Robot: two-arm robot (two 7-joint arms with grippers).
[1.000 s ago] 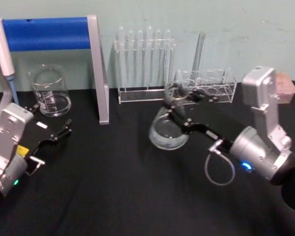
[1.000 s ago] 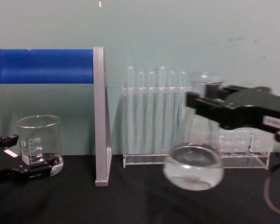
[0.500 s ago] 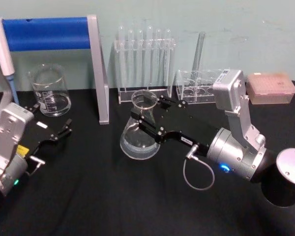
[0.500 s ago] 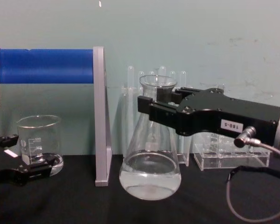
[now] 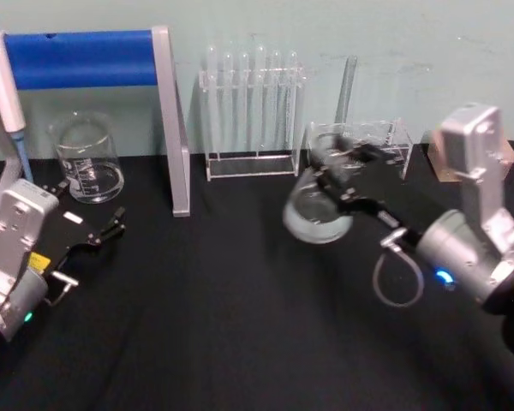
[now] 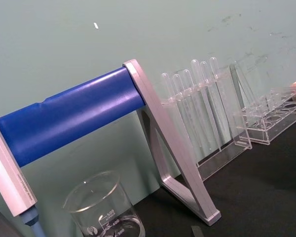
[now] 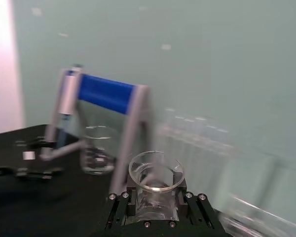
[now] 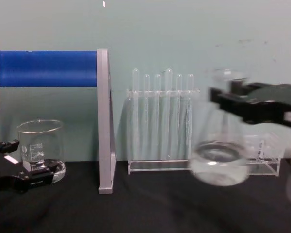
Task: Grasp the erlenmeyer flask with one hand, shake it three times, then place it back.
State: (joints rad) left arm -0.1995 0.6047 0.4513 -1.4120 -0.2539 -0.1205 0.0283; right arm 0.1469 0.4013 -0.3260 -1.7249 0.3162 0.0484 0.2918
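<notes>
R gripper (image 5: 332,175) is clamped on the neck of the flask (image 5: 319,214), w/ its black fingers (image 7: 119,206) hugging the glass on both sides just under the flared rim (the wrist view looks at a slant into the mouth). The flask sits right of centre, just in front of the low clear rack (image 5: 360,141) and to the right of the tall test-tube rack (image 5: 250,116), w/ a little clear liquid in the bottom. In the chest view its base looks off the black table (image 5: 223,325), but it's too smeared there to tell for sure. R arm comes in from the right edge. L gripper (image 5: 98,235) is parked at the near left, fingers apart, holding nothing, tips near the beaker (image 5: 87,158) but not touching it. The blue-bar stand (image 5: 77,58) closes off the back left, and the racks line the back edge. A wide stretch of cloth lies between the two arms and toward the front.
</notes>
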